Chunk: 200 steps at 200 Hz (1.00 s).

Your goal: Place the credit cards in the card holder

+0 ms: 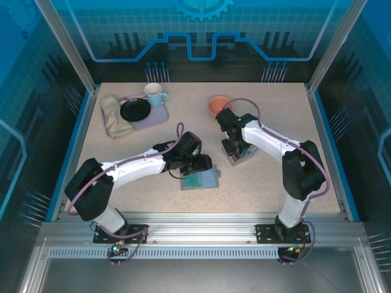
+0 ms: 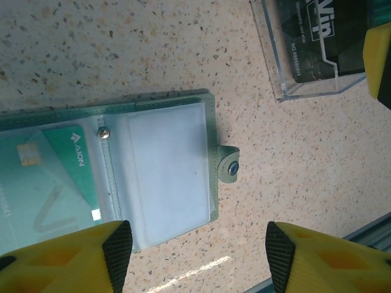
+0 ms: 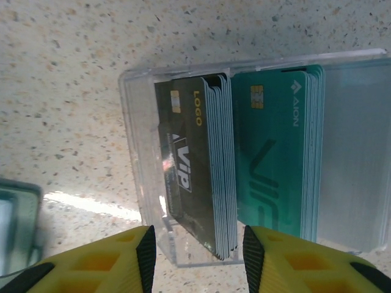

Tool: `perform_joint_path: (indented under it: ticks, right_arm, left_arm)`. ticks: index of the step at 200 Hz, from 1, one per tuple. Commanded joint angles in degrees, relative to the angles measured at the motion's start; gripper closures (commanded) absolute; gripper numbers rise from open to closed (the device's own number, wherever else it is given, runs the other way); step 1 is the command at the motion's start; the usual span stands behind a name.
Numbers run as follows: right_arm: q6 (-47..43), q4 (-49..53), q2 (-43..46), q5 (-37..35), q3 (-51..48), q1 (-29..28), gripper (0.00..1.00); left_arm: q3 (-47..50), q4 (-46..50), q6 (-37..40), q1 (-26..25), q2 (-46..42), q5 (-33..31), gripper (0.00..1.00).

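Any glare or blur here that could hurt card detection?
Left wrist: white sheen on the card holder, light streak on the table. Right wrist: highlight on the dark card, glare band beside the clear box. Top external: even, sharp.

Left wrist view: cut off at the left edge, card holder (image 2: pixel 165 165) and the teal card (image 2: pixel 67 159) in it; one corner hidden behind a yellow finger (image 2: pixel 73 256). Cropped at the top, clear box (image 2: pixel 269 55) and its dark card (image 2: pixel 317 36). Right wrist view: blurred and cropped at left, the same holder. From above, box partly hidden under the right gripper (image 1: pixel 235 148).
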<state>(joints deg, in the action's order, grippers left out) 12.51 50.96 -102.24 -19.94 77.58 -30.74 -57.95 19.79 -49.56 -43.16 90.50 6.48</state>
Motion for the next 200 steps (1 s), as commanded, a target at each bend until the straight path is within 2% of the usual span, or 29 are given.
perform_joint_path:
  ticks: [1,42,90,140,200]
  right_arm:
    - [-2.6,0.1,-2.3,-2.5,2.0,0.0,0.56]
    - [-3.9,-1.1,-5.9,-4.1,2.8,-0.3,0.58]
    - [-4.8,-1.9,-7.4,-12.6,2.6,-2.3,0.59]
    - [-5.1,-2.7,-5.1,-13.7,1.7,-2.4,0.59]
    - [-5.0,-2.5,-5.0,-12.9,1.6,-2.3,0.67]
  left_arm:
    - [-0.8,-0.2,-0.8,-0.2,-0.2,-0.3,0.36]
    - [-0.4,1.1,-0.8,0.0,-1.4,-2.1,0.36]
    - [-0.5,1.3,-0.7,0.0,-1.1,-2.1,0.36]
    - [-0.3,1.7,-0.5,-0.1,-1.2,-2.3,0.36]
    - [-0.1,2.0,-0.6,-0.1,-1.2,-2.3,0.36]
